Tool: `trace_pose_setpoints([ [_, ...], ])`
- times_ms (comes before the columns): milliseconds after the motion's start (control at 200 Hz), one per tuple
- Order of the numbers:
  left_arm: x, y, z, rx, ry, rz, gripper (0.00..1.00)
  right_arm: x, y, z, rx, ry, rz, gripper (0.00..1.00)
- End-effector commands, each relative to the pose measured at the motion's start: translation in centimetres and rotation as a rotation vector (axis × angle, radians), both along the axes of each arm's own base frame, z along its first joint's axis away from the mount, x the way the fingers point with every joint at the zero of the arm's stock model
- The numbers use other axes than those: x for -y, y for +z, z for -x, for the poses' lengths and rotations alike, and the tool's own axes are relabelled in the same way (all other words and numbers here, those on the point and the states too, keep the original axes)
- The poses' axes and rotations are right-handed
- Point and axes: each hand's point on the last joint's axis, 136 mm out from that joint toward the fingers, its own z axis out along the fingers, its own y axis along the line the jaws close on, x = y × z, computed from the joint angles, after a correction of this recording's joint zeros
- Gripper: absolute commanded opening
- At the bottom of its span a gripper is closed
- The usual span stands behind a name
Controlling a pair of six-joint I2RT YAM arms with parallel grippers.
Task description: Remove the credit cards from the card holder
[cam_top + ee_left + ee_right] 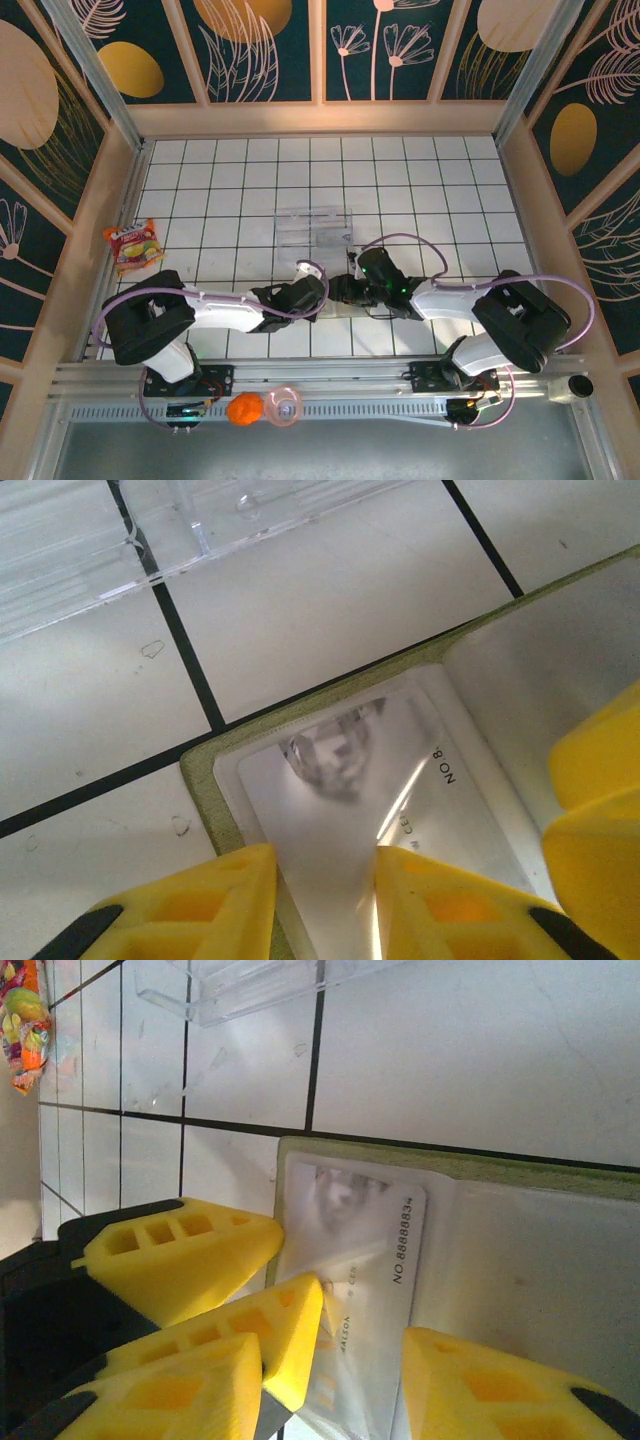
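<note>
Thin, stiff, slick credit card (340, 810) sits in the card holder (215, 780); left claw (325, 880) and right claw (335, 1390) straddle it part-open, apparently holding nothing; pinch its edge.

Olive-green card holder (450, 1157), pale grey-white credit card (350, 1230), perhaps silvery, white black-gridded table (480, 1050)

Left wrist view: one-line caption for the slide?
Left gripper over a credit card in the open card holder, clear tray beyond.
</note>
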Motion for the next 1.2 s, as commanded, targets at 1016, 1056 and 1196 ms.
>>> trace_pose_setpoints([
  [1016, 0.1, -0.4, 1.3, -0.036, -0.043, 0.022, 0.3, 0.5, 0.8, -0.4, -0.078, -0.065, -0.001, 0.1],
  [1056, 0.1, -0.4, 1.3, -0.037, -0.043, 0.02, 0.3, 0.6, 0.6, -0.2, -0.081, -0.062, 0.01, 0.1],
  [1196, 0.1, -0.3, 1.3, -0.037, -0.042, 0.024, 0.3, 0.5, -0.3, 0.3, -0.09, -0.038, 0.041, 0.08],
])
